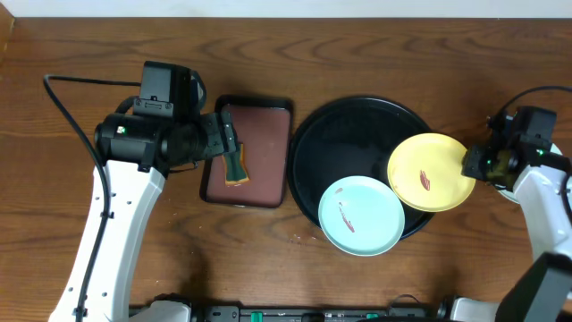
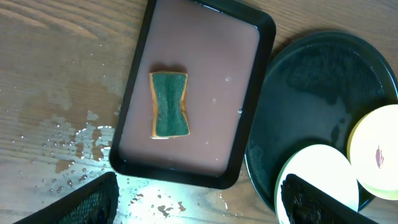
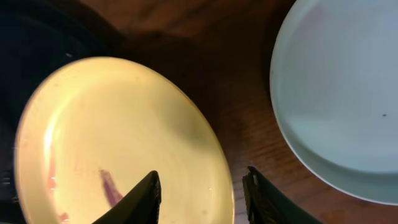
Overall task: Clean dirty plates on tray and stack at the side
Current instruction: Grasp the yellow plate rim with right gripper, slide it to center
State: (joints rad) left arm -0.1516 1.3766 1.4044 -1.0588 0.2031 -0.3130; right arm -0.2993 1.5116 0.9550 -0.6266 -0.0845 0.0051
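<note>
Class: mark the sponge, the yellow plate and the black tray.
sponge [image 2: 168, 104]: left wrist view, green top
yellow plate [image 1: 432, 172]: overhead view, its middle
black tray [image 1: 344, 143]: overhead view, bare floor

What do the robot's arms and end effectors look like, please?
The left arm and right arm have white links and black joints with small green lights. A black cable loops from the left arm. The end effector fingers are black, mesh-textured.

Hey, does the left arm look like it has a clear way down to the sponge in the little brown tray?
Probably yes. The left gripper hangs open above the brown tray, and the sponge lies alone in it with nothing on top or beside it.
</note>
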